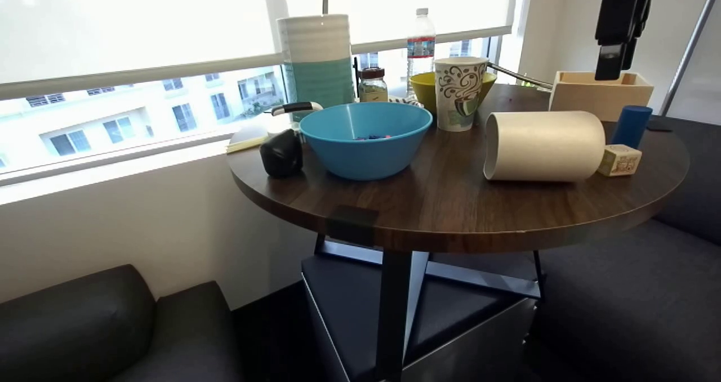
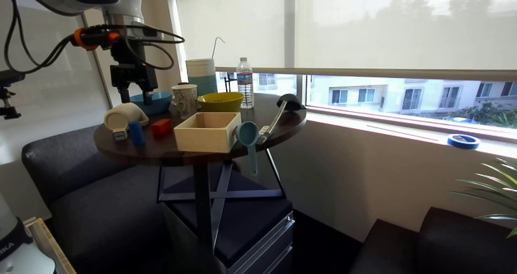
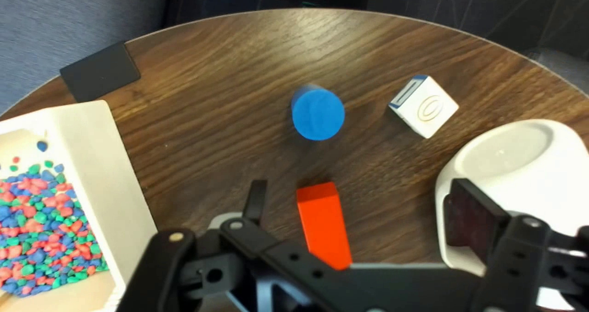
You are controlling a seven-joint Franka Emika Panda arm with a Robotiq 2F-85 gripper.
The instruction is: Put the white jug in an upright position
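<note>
The white jug (image 1: pixel 543 145) lies on its side on the round table, its mouth facing left in an exterior view. In an exterior view its round base and side handle also show on the jug (image 2: pixel 118 114). In the wrist view the jug (image 3: pixel 543 174) is at the right, its handle partly hidden behind the right finger. My gripper (image 3: pixel 363 210) is open and empty, with the red block showing below between its fingers. The gripper (image 1: pixel 617 61) (image 2: pixel 136 96) hangs above the table in both exterior views, higher than the jug. I see no contact with the jug.
A red block (image 3: pixel 324 224), a blue cylinder (image 3: pixel 318 114) and a letter block (image 3: pixel 428 107) stand near the jug. A wooden box (image 2: pixel 206 136) holds colourful pebbles. A blue bowl (image 1: pixel 366 145), patterned cup (image 1: pixel 459 97) and white-and-teal container (image 1: pixel 318 78) stand farther along.
</note>
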